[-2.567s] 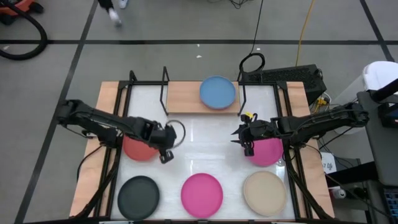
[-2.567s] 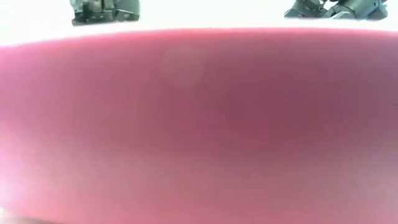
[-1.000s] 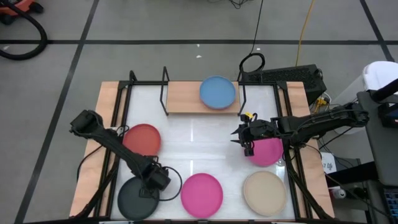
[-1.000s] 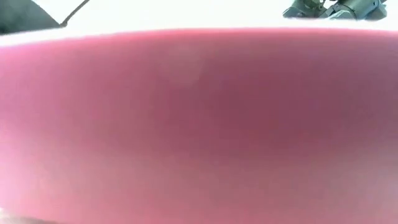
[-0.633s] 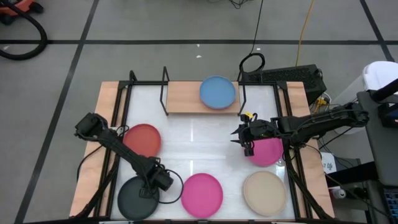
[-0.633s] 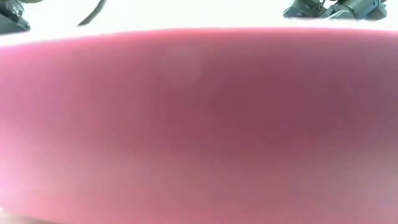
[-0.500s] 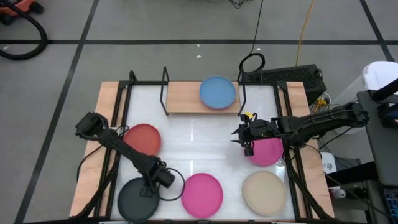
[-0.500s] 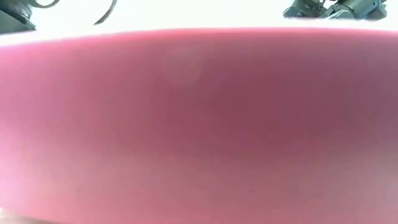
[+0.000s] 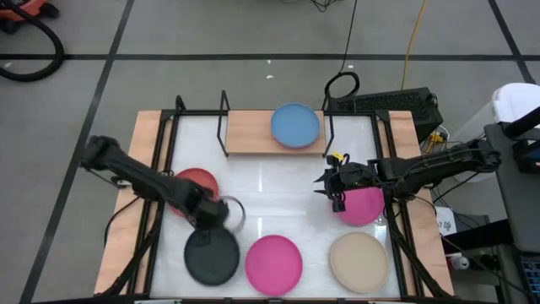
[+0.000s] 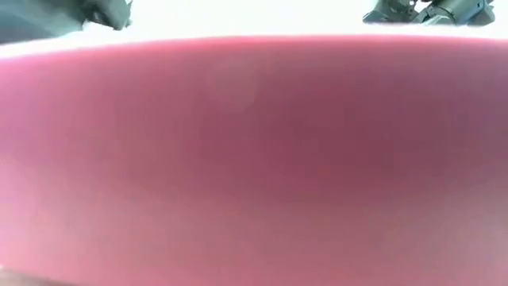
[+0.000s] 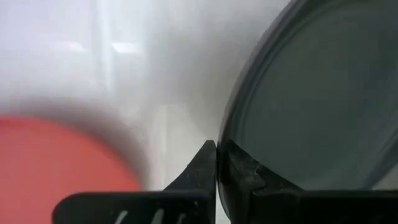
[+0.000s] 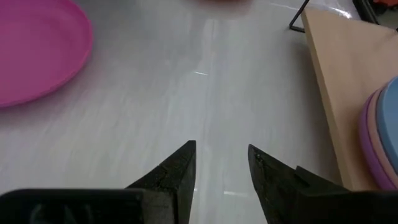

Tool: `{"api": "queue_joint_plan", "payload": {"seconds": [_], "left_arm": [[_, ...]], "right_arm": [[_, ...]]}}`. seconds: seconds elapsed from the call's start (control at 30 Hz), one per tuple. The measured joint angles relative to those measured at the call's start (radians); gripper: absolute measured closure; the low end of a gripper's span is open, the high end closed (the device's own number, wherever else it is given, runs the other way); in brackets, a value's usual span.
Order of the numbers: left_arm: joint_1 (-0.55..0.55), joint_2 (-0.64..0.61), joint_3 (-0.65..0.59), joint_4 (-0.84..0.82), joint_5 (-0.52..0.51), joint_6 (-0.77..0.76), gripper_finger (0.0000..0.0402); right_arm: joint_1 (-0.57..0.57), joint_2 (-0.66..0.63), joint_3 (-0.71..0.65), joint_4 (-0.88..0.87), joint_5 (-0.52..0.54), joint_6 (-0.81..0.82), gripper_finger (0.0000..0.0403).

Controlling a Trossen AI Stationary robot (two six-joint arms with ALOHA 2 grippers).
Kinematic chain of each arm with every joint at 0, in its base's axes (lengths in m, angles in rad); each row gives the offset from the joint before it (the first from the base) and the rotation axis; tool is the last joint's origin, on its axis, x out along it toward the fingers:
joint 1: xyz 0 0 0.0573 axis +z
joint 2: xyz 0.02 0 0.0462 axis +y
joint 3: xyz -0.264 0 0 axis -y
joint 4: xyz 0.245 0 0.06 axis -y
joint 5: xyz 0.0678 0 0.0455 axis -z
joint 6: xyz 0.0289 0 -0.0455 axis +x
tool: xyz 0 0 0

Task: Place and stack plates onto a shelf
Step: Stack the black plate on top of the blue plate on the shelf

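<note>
My left gripper (image 9: pixel 208 216) is shut on the black plate (image 9: pixel 213 256), between the red plate (image 9: pixel 192 182) and the middle magenta plate (image 9: pixel 274 263). In the left wrist view, the black plate (image 11: pixel 317 106) is beside the red plate (image 11: pixel 56 155). My right gripper (image 9: pixel 332 191) hovers open over bare table, next to the right magenta plate (image 9: pixel 364 206). The shelf (image 9: pixel 249 131) stands at the far edge and carries a stack topped by the blue plate (image 9: pixel 295 125). The right wrist view shows pink and purple rims under that blue plate (image 12: pixel 384 106). The beige plate (image 9: pixel 359 260) lies near right. My left gripper pinches the black plate's rim (image 11: pixel 229 163) at the plate's far edge, one finger (image 11: pixel 200 174) outside the rim and the other (image 11: pixel 252 182) over its inner face. The fingers come slanting down from the far left. The plate extends from them toward the near edge and looks raised off the table.
Black frame posts (image 9: pixel 224 122) rise at the shelf's ends. The near magenta plate (image 10: pixel 254 159) fills the low view, so only the arms' undersides show above it. A cable loop (image 9: pixel 342 84) and a dark box (image 9: pixel 396 105) sit beyond the far right corner.
My left gripper, down at the black plate's right rim near the near-left corner a second ago, has swung toward the far edge. The black plate has come with it, shifting right toward the middle magenta plate.
</note>
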Motion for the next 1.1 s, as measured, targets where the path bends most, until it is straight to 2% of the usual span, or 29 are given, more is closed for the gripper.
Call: {"api": "queue_joint_plan", "payload": {"seconds": [0.07,0.17,0.27,0.3,0.37,0.43,0.53,0.8,0.97,1.1], "left_arm": [[0.027,-0.103,0.0,0.017,-0.106,-0.031,0.0392],[0.072,-0.242,0.0,0.098,-0.356,-0.058,0.0392],[0.133,-0.339,0.0,0.25,-0.582,-0.007,0.0392],[0.159,-0.359,0.0,0.308,-0.625,0.022,0.0392],[0.229,-0.384,0.001,0.461,-0.647,0.108,0.0392],[0.306,-0.385,0.001,0.599,-0.623,0.197,0.0392],[0.432,-0.349,0.002,0.786,-0.52,0.281,0.0392],[0.765,-0.15,0.001,1.036,-0.131,0.265,0.0392],[0.909,-0.027,0.045,1.058,-0.028,0.166,0.0392],[0.956,0.09,0.127,0.998,0.019,0.148,0.0392]], "right_arm": [[0.0,-0.021,0.0,0.004,0.001,-0.004,0.0275],[0.0,-0.081,0.0,0.008,0.003,-0.02,0.0275],[0.0,-0.158,0.0,0.008,0.028,-0.028,0.0275],[0.0,-0.183,0.0,0.008,0.041,-0.03,0.0275],[0.0,-0.23,0.0,0.005,0.058,-0.03,0.0275],[0.0,-0.273,0.0,0.009,0.057,-0.037,0.0275],[0.0,-0.328,0.0,0.005,0.057,-0.044,0.0275],[0.0,-0.434,-0.014,0.013,0.057,-0.05,0.0275],[0.0,-0.477,-0.07,0.038,0.057,-0.056,0.0275],[0.0,-0.502,-0.093,0.063,0.057,-0.056,0.0275]]}}
